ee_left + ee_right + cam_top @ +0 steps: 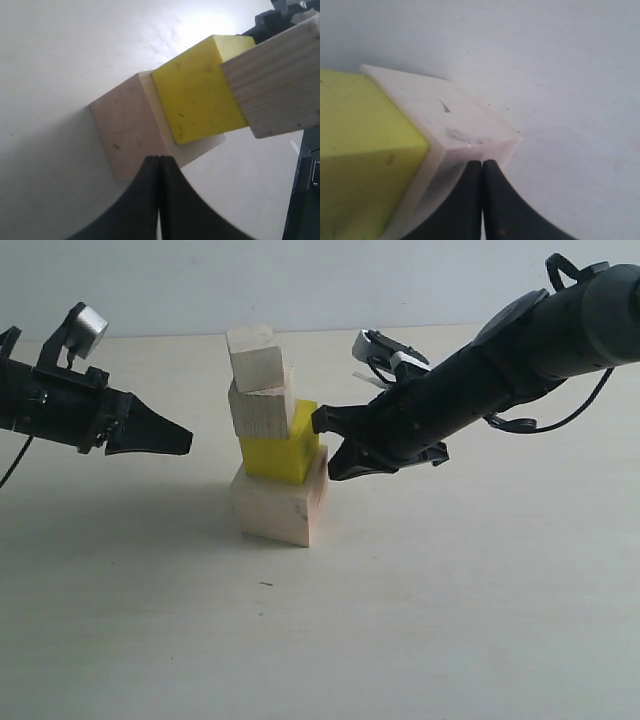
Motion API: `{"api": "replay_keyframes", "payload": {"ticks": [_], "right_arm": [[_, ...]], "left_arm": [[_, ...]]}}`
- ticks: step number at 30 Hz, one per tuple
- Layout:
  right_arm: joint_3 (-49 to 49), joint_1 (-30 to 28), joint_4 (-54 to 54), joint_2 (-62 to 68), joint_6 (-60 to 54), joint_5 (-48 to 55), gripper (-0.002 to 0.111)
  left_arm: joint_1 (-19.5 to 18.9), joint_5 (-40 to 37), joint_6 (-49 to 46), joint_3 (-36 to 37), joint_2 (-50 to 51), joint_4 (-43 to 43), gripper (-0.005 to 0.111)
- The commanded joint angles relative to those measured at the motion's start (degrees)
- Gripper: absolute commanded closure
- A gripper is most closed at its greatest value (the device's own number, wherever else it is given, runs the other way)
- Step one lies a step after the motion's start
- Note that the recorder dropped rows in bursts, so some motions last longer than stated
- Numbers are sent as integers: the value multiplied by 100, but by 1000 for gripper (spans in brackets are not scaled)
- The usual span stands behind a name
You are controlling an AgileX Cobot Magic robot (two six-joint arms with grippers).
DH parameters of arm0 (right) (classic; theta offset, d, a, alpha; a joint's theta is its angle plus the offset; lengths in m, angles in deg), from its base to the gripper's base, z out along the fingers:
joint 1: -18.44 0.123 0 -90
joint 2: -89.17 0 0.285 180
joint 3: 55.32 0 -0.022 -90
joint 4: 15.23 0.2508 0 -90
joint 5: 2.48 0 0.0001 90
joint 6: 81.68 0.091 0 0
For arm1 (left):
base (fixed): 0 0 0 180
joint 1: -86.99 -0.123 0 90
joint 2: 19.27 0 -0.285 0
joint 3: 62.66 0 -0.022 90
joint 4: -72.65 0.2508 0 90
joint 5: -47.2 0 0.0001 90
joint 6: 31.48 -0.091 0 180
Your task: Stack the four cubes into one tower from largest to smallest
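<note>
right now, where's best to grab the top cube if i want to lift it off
Take the top cube by two opposite side faces, coming straight down from above. Its top is free. It sits skewed on the smaller wood cube, which is itself offset on the yellow cube, so a sideways push could topple them.

Exterior: soft, even light with no hard highlights. The tower point(270, 450) throws a wide diffuse shadow leftward over the table point(450, 620). Focus is fine, slight grain.

Left wrist: hot glare patch on the table beyond the yellow cube point(200, 95), falling off to grey nearer the camera. The left gripper point(159, 162) is a black silhouette with no detail.

Right wrist: the big pale wood cube point(455, 120) is blown out near white. Cold cast, close yellow face soft, right gripper point(482, 167) crushed black.
</note>
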Motion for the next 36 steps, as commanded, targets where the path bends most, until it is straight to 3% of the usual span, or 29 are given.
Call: {"api": "replay_keyframes", "payload": {"ticks": [1, 11, 26, 36], "right_arm": [[129, 0, 92, 74, -155, -57, 108], [469, 0, -163, 268, -49, 193, 108], [469, -150, -728, -766, 405, -171, 108], [469, -150, -820, -1189, 544, 448, 108]], "left_arm": [[122, 72, 4, 13, 0, 18, 107], [122, 87, 4, 13, 0, 56, 107], [122, -467, -254, 13, -10, -451, 107], [198, -749, -371, 13, -412, -823, 107]]}}
